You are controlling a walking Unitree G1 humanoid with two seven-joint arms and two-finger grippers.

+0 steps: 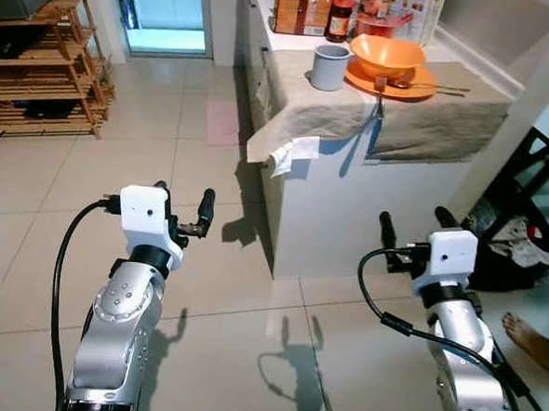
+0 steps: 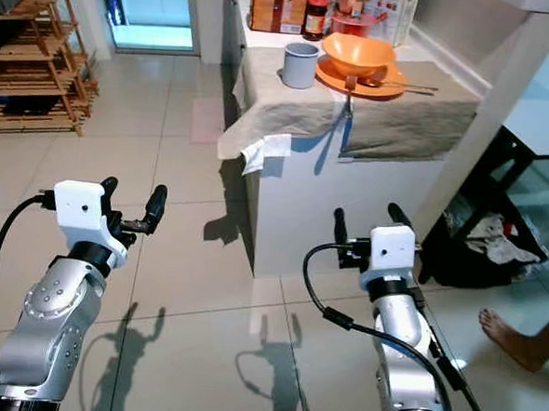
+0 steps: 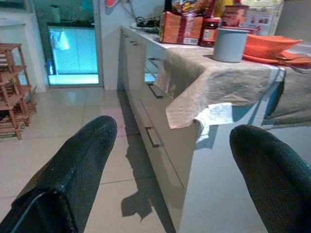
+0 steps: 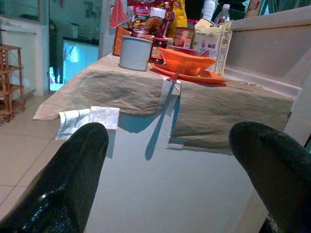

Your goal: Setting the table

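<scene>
Step in hand: you are on the approach, facing the end of the bench (image 1: 349, 210) with nothing picked up, so table setting has, by my judgement, not started.

Left gripper (image 1: 183, 209): raised in front of you over the floor tiles, fingers spread apart and holding nothing.

Right gripper (image 1: 413, 228): raised level with the left one, fingers also spread wide and holding nothing, well short of the bench.

Task things: an orange bowl (image 1: 386, 54) sits on an orange plate (image 1: 391, 82) at the near end of the bench top, on a beige cloth (image 1: 300, 100) that drapes over the edge. A fork (image 1: 380, 91) lies at the plate's near rim (its tip appears to reach the bench edge). A grey cup (image 1: 330, 67) stands just beside the plate, on your left of it.

Next move: you likely need to step closer, since the dishes lie beyond both grippers.

Around: food packets and a jar (image 1: 340, 19) crowd the bench behind the dishes. A wooden rack (image 1: 50, 71) stands far to your left. A white paper tag (image 1: 291, 155) hangs from the cloth.

In the way: a person's bare foot (image 1: 532, 338) rests on the floor close to your right arm, and a dark bag (image 1: 514, 248) lies by the bench's right side. Mind the hanging cloth; snagging it could drag the dishes.
</scene>
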